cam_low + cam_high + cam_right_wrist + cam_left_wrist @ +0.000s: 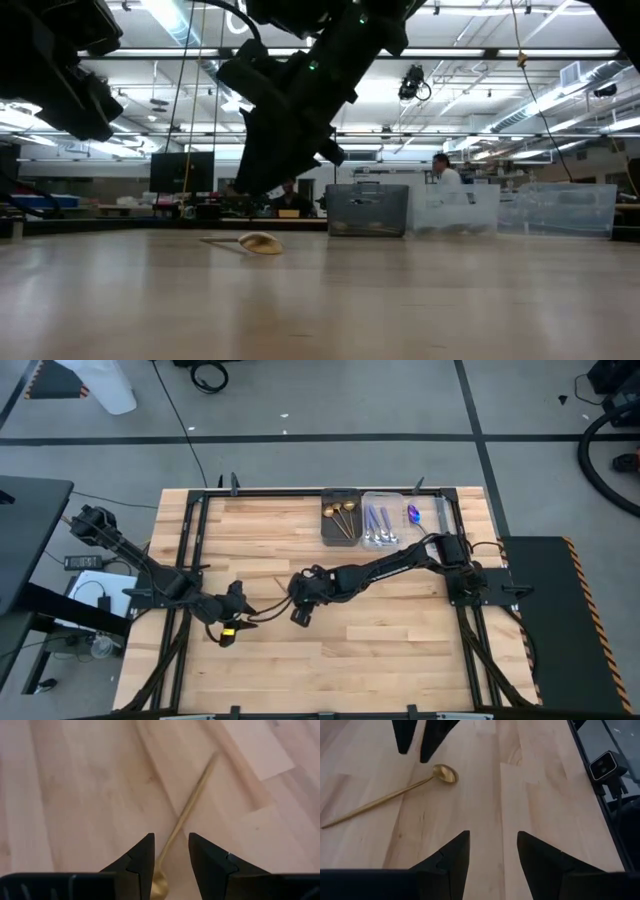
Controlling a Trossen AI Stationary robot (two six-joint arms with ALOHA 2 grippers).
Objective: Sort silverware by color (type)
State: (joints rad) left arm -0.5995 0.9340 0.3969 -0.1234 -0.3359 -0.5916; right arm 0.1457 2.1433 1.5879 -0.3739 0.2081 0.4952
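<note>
Right hand (170, 862) hovers over the bowl end of a gold spoon (395, 794) that lies flat on the counter (400, 650), fingers parted and empty, one to each side of the bowl. In the right wrist view the handle runs away from the fingers across the boards. Left hand (492, 855) waits near the same spoon, also open and holding nothing, with its fingertips aimed at bare wood beside the utensil.

Step in hand: picking up the last loose piece. At the far edge of the counter the dark bin (341, 520) already holds gold pieces, the clear bin (388, 498) holds silver pieces (378, 525), and a purple piece (413, 513) lies further right.

Next move, as judged: lower the right hand until the fingertips reach the wood, close on the neck just behind the bowl, lift, and carry to the dark bin. The spoon is thin and lies flat, so a shallow grasp is likely to slip.
</note>
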